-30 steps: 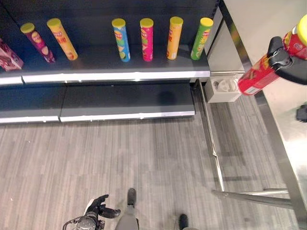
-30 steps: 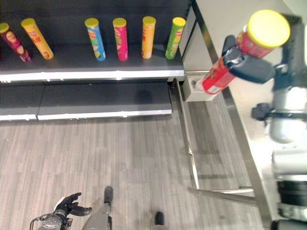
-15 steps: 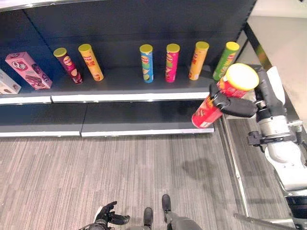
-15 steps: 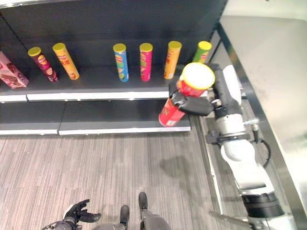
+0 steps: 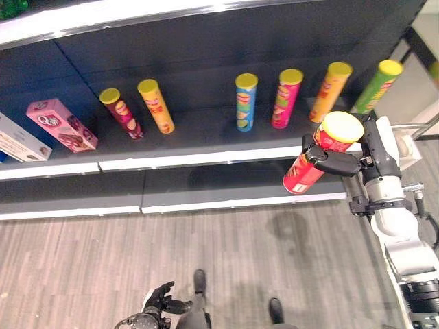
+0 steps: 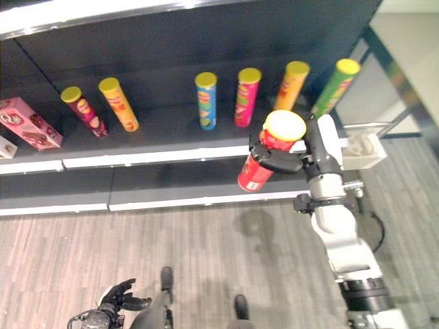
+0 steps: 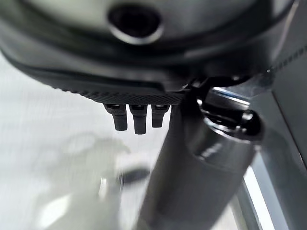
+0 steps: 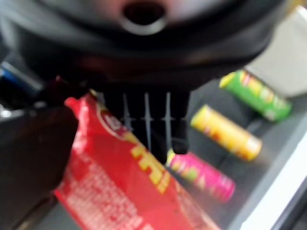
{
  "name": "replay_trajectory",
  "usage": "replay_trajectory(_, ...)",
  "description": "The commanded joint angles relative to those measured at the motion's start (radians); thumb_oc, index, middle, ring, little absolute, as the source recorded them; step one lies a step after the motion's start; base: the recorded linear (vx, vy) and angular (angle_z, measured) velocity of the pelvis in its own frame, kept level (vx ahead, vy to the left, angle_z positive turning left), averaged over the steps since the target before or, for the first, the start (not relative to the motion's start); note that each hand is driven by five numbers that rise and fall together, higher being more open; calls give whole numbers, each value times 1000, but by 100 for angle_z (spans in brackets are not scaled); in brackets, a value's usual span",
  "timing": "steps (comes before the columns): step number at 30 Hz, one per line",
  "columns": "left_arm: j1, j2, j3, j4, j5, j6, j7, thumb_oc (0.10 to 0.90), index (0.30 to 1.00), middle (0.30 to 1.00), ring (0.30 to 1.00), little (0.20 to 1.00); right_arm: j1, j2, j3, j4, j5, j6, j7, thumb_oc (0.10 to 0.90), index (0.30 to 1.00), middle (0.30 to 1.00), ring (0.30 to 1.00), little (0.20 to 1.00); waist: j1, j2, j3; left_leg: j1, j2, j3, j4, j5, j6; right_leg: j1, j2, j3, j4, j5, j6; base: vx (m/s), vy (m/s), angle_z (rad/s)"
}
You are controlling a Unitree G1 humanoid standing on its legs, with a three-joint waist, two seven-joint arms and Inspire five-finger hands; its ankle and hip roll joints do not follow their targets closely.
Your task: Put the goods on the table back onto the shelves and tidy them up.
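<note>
My right robot hand [image 5: 343, 163] clamped round a red can [image 5: 321, 154] — tilted, shelf [image 5: 206, 130] of upright cans beyond it, left robot hand [image 5: 163, 301] low, fingers relaxed

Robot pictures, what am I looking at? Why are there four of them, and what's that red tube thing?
This is a walking robot with two arms and dark hands with fingers. Two pictures come from cameras in its head, looking down. They sit side by side like your eyes, so they show almost the same scene. The other two come from small cameras on its wrists, very close to each hand.

The robot faces a dark shelf. Six tall snack tubes stand on it in a row: maroon, orange, blue, pink, another orange and green. A pink box stands further left.

The right hand has its fingers wrapped around a red tube with a yellow lid, tilted, in the air in front of the shelf. The left hand hangs low, fingers relaxed, holding nothing.
</note>
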Motion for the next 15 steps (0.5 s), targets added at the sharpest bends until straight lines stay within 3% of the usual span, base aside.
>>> replay_trajectory(1, 17, 128, 41, -20, 24, -28, 50, 800, 900, 900, 900, 900, -156, -24, -9, -94, -25, -82, -37, 400, 300, 300, 300, 300, 51, -54, -66, 59, 91, 24, 23, -157, -89, -89, -54, 15, 25, 71, 95, 98, 255, -50)
replay_trajectory(2, 19, 139, 45, -5, 38, -24, 42, 800, 900, 900, 900, 900, -140, -26, -15, -91, -27, -78, -23, 400, 300, 300, 300, 300, 41, -56, -65, 80, 76, 27, 13, -161, -72, -110, 16, 61, 61, 54, 82, 89, 194, -60)
replay_trajectory(6, -3, 142, 39, 16, 43, -24, 48, 800, 900, 900, 900, 900, -161, -18, 10, -89, -12, -90, -22, 400, 300, 300, 300, 300, 28, -59, -37, 107, 60, 32, 4, -176, -60, -187, 132, 50, 38, 47, 66, 72, 43, 12)
replay_trajectory(7, -6, 129, 24, 13, 48, -25, 42, 800, 900, 900, 900, 900, -149, -31, 13, -84, -15, -90, -18, 400, 300, 300, 300, 300, 21, -61, -17, 128, 33, -8, 5, -180, -56, -166, 162, 104, 4, 48, 57, 154, -47, 17)
replay_trajectory(15, 36, 53, -18, 10, 43, -19, 47, 800, 900, 900, 900, 900, -197, -1, 93, -48, -48, -72, -25, 400, 300, 300, 300, 300, 40, -49, -24, 128, 59, -34, 4, -173, -77, -123, 162, 31, -22, 35, 39, 79, -89, 50)
